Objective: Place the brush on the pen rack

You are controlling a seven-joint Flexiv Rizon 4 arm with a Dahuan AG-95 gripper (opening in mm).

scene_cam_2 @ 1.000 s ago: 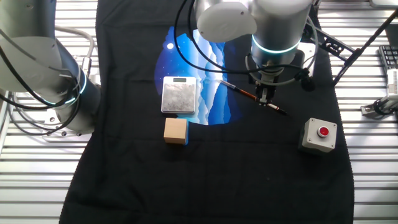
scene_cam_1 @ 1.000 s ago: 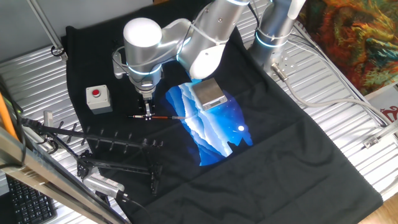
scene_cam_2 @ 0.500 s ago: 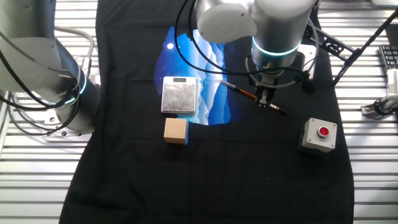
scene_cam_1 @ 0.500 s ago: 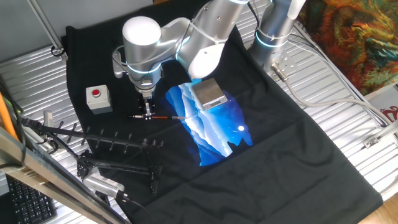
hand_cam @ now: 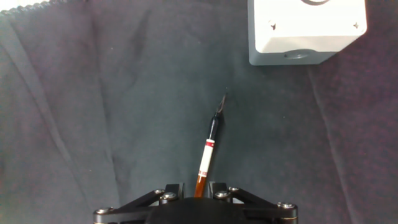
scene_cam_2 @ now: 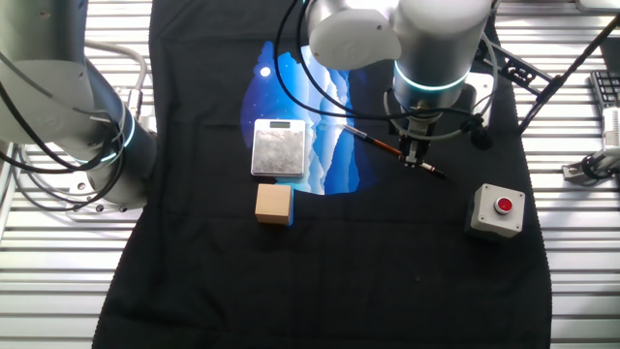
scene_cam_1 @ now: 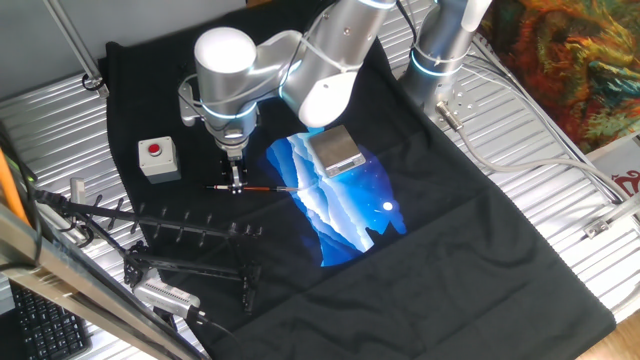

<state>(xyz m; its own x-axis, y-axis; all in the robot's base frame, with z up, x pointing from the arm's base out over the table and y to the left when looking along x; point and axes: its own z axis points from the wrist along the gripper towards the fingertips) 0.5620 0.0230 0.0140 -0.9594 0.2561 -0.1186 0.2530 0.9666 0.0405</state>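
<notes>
The brush [scene_cam_1: 265, 188] lies flat on the black cloth, black end toward the grey box, pale tip on the blue print. My gripper [scene_cam_1: 237, 185] points straight down over its black-end half, fingers on either side of the shaft and slightly open around it. In the other fixed view the brush [scene_cam_2: 383, 145] runs diagonally with the gripper [scene_cam_2: 418, 163] near its lower right end. The hand view has the brush [hand_cam: 208, 146] coming out from between the fingers of the gripper [hand_cam: 197, 186], its dark end pointing away. The pen rack [scene_cam_1: 195, 232], a low black frame with short pegs, stands nearer the camera than the brush.
A grey box with a red button [scene_cam_1: 158, 158] sits left of the brush, also close in the hand view [hand_cam: 306, 31]. A silver scale [scene_cam_2: 279, 147] rests on the blue print, with a wooden block [scene_cam_2: 273, 204] beside it. A second robot arm [scene_cam_2: 68, 107] stands at the cloth's edge.
The arm's upper body has shifted very slightly. The brush and the gripper tip stay in the same spot on the cloth.
</notes>
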